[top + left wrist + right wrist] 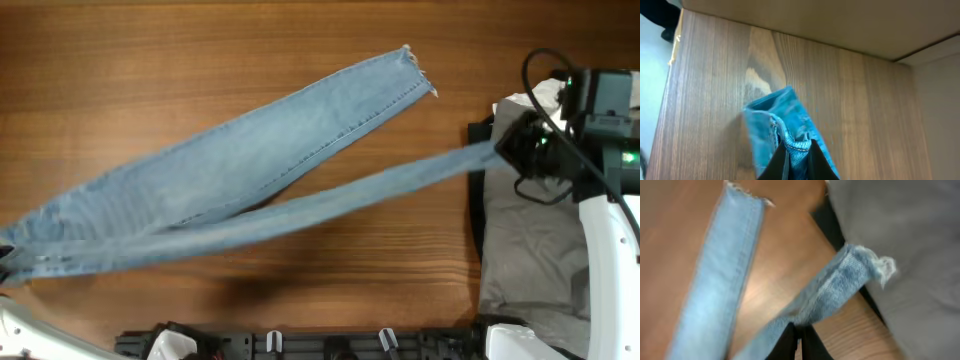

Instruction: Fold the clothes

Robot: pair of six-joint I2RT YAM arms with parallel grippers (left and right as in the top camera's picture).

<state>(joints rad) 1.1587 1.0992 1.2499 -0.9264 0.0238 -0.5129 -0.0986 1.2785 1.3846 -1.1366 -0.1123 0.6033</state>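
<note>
The light blue jeans (230, 165) are held up over the wooden table by the waist end and one leg, legs spread in a V. One leg lies flat, its frayed hem (415, 70) at the upper middle. My right gripper (505, 148) is shut on the other leg near its frayed hem (882, 267) and holds it stretched to the right, over the grey trousers. My left gripper (8, 262) is at the far left edge, shut on the waistband end of the jeans (795, 142). The flat leg also shows in the right wrist view (715, 280).
Grey trousers (530, 240) lie on a dark mat (476, 210) at the right side, with a white garment (545, 85) behind them. A black rail with clips (300, 343) runs along the front table edge.
</note>
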